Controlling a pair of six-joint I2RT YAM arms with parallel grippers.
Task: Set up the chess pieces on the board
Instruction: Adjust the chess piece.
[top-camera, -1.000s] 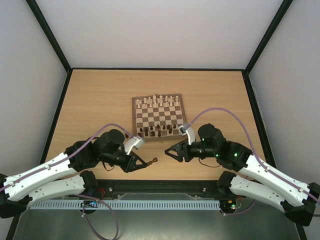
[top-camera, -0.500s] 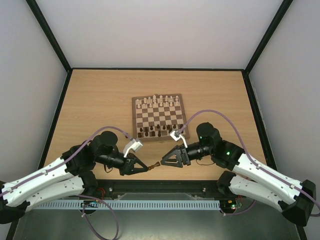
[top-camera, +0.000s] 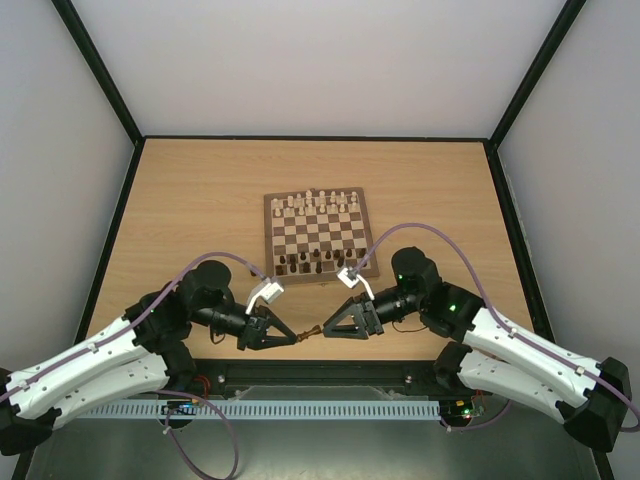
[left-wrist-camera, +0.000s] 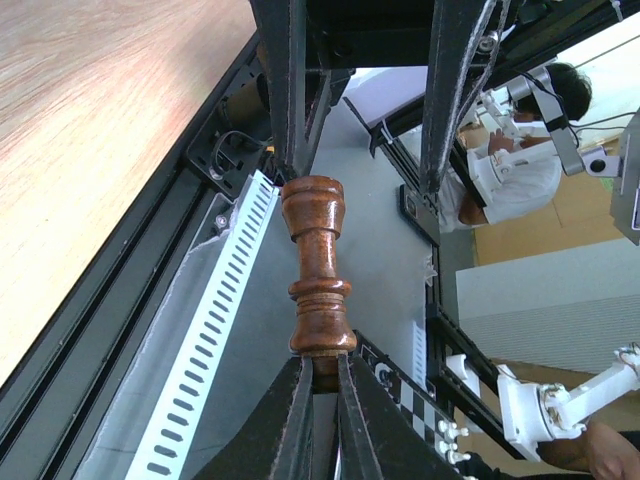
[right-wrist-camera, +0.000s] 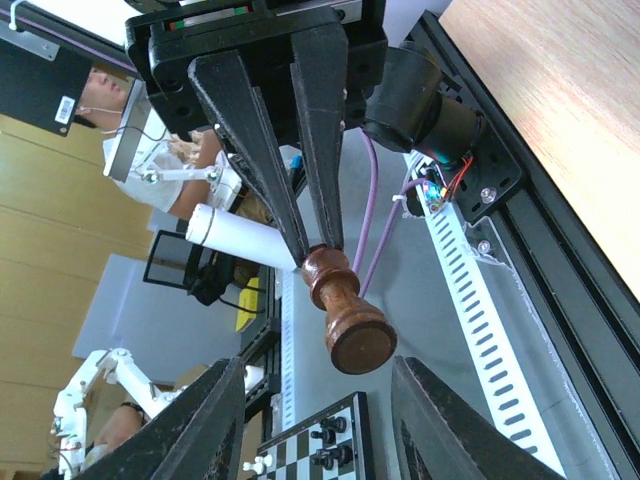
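Our left gripper (left-wrist-camera: 320, 372) has its fingers (left-wrist-camera: 295, 415) pressed together on the narrow end of one dark brown chess piece (left-wrist-camera: 317, 270), which sticks straight out from the tips with its wide round end pointing away. That free end faces our right gripper (right-wrist-camera: 315, 372), whose fingers (right-wrist-camera: 212, 430) stand well apart; the piece sits just ahead of the gap between them. In the left wrist view the wide end lies close against one right finger, but we cannot tell whether they touch. From above, we see the two grippers tip to tip, with the piece held roughly level in the air between them, over the near strip of the tabletop (top-camera: 190, 200). It is in front of the board (top-camera: 267, 235) and clear of its near edge. On the board, other dark pieces (top-camera: 315, 262) stand along the near rows and pale pieces (top-camera: 320, 200) along the far rows. Both arms reach inward from the near corners, and a white slotted rail (top-camera: 300, 409) runs below the table edge between their bases.
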